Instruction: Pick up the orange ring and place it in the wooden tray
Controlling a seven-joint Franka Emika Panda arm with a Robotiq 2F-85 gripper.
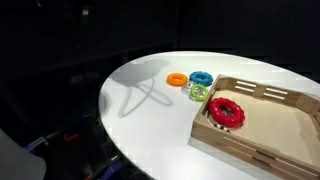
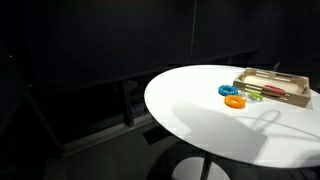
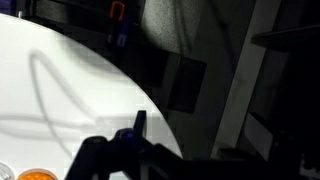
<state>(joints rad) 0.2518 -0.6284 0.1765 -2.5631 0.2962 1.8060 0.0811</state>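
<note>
The orange ring (image 1: 177,79) lies flat on the white round table (image 1: 140,115), just left of a blue ring (image 1: 201,78) and apart from the wooden tray (image 1: 262,92). It also shows in an exterior view (image 2: 235,101) in front of the tray (image 2: 272,98). In the wrist view, a sliver of the orange ring (image 3: 35,175) shows at the bottom left edge. Dark parts of my gripper (image 3: 138,135) show at the bottom, over the table's edge and away from the ring. Its jaws are too dark to read. The gripper is lost in the dark in one exterior view and out of the other; only its shadow falls on the table.
A green ring (image 1: 198,93) lies against the tray's near corner. A larger red ring (image 1: 225,111) lies inside the tray. The table's curved edge (image 3: 120,75) drops to dark floor and furniture beyond.
</note>
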